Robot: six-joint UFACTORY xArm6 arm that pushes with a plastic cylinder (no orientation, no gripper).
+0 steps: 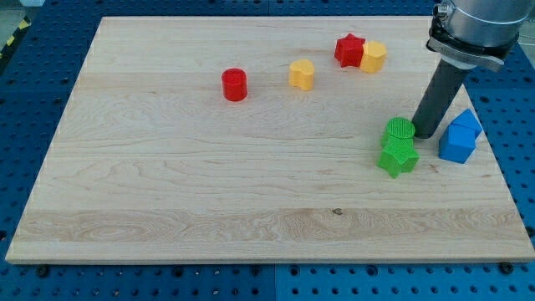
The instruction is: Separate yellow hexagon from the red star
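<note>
**Operator:** No jaws on this rig, so nothing opens or holds; I only have the rod. My tip [424,135] sits low on the view's right, between the green cylinder [399,130] and the blue blocks [459,137], just beside the cylinder.

**Observer:** And the targets?

**Operator:** Near the view's top, the yellow hexagon [374,57] touches the red star [349,50] on the star's right side, well apart from my tip.

**Observer:** Your approach?

**Operator:** I'd say travel up the tabletop [167,184] clear of the green star [398,156], come in at the seam, and push the hexagon rightward without dragging the red one along.
</note>
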